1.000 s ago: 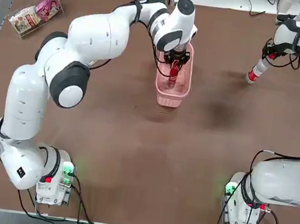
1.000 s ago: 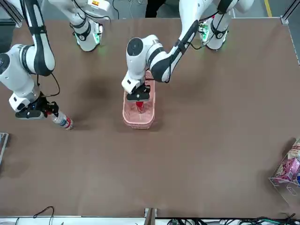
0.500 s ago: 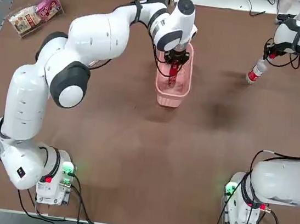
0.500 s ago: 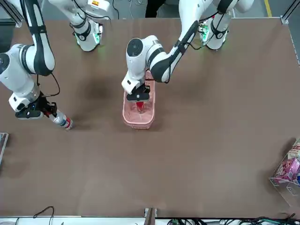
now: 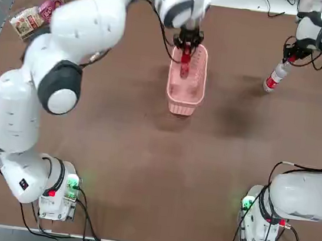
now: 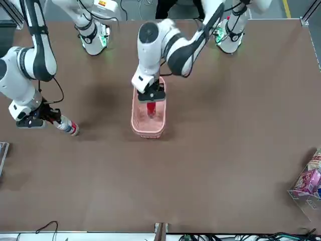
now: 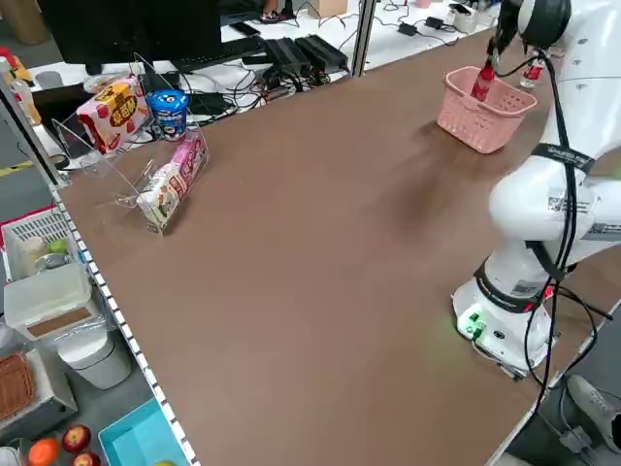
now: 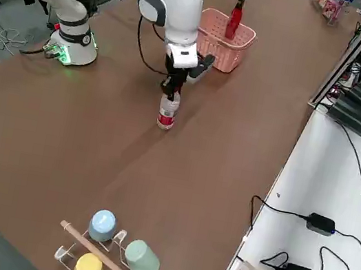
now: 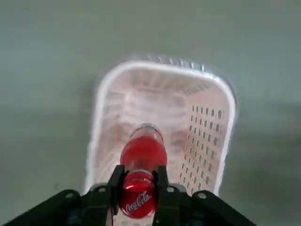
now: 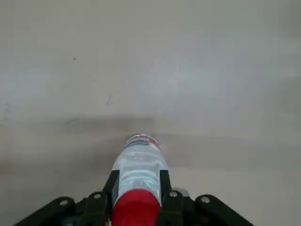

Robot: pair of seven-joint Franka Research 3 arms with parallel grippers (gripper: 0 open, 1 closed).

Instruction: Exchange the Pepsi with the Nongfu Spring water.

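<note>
Left end effector (image 9: 138, 181) clamped on Pepsi (image 9: 142, 157), "Coca-Cola" script on cap, above pink basket (image 9: 214, 120).

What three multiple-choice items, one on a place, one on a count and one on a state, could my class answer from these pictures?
1. Where is the Pepsi?
A. lying on the table
B. held over the pink basket
C. on the cup rack

2. How many cups hang on the rack?
A. one
B. three
C. five

3. What is the right gripper doing?
A. hanging open and empty
B. gripping the basket rim
C. shut on the water

Key: 1 B, the left gripper holds the red bottle by its top above the basket in the right side view. 2 B, a blue, a green and a yellow cup show there. 3 C, its fingers clamp the bottle's neck while the base is above the table.
</note>
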